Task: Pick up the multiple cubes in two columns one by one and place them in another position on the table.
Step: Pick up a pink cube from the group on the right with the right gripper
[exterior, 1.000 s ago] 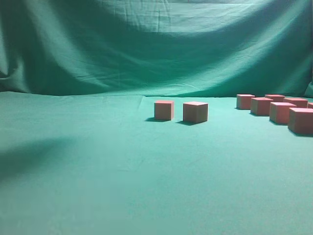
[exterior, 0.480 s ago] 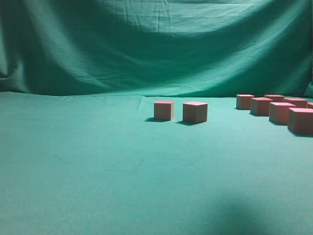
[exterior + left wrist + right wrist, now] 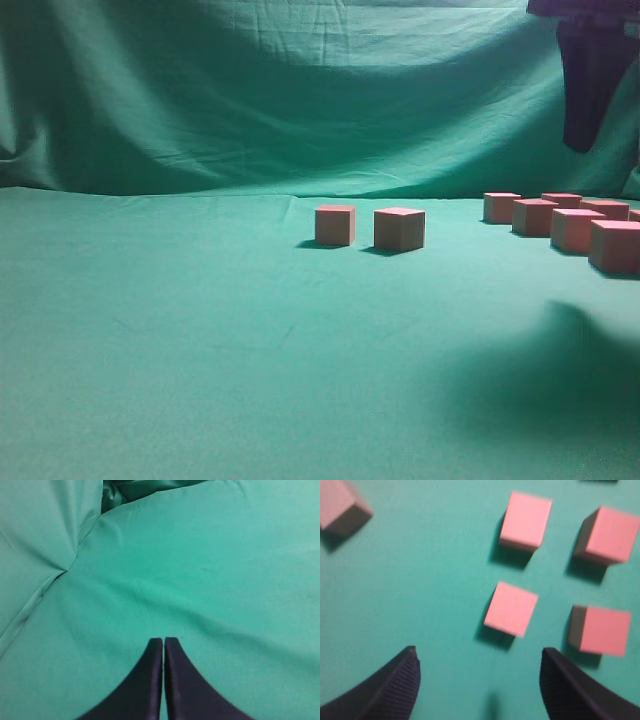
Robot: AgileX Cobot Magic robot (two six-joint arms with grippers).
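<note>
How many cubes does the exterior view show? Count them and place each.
9: two cubes side by side at centre; seven clustered far right. More may be cut off there.

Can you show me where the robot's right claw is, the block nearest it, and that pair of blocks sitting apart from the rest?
right gripper [image 3: 479, 680]: right wrist view, gap between open fingertips.
nearest cube [image 3: 510, 608]: right wrist view, top face.
separate pair of cubes [image 3: 399, 229]: exterior view, right cube's front face.
</note>
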